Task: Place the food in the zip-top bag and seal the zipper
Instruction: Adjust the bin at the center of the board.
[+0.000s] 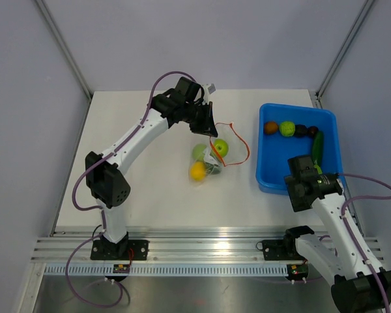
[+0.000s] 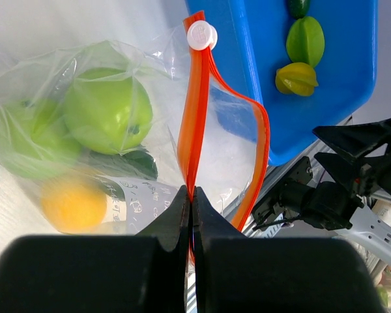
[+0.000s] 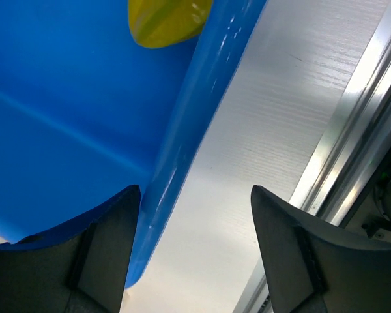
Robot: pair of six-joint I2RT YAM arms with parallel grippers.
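Nearest me, the right end effector (image 3: 192, 195) hangs with its fingers spread wide and nothing between them. It sits over the near rim of the blue tray (image 1: 267, 177); its wrist view has tray floor on one side of that rim and bare table (image 1: 150, 195) on the other. A yellow fruit (image 3: 166, 19) lies in the tray just past it.

Further out, about mid-table and left of the tray without touching it, is the bag (image 2: 153, 65). Through the plastic I make out one green fruit (image 2: 107, 107) clearly and a second green fruit (image 2: 23, 137) blurred behind the film. There is also an orange fruit (image 2: 72, 205), and something dark green (image 2: 140, 163) between them that I cannot identify.

The left end effector (image 2: 190, 192) is clenched on the zipper (image 2: 194, 124), its fingers pressed together with the orange strip pinched between them. From that pinch one strip runs straight to the white slider (image 2: 202, 34) at its end. The other strip bows away, and the overhead view shows the mouth as an open loop on the tray side.

Farthest off, along the tray's back wall, sit a brown fruit (image 1: 270, 128), a green ball (image 1: 287, 128) and two dark pieces I cannot name, with a long green vegetable (image 1: 318, 145) by the right wall
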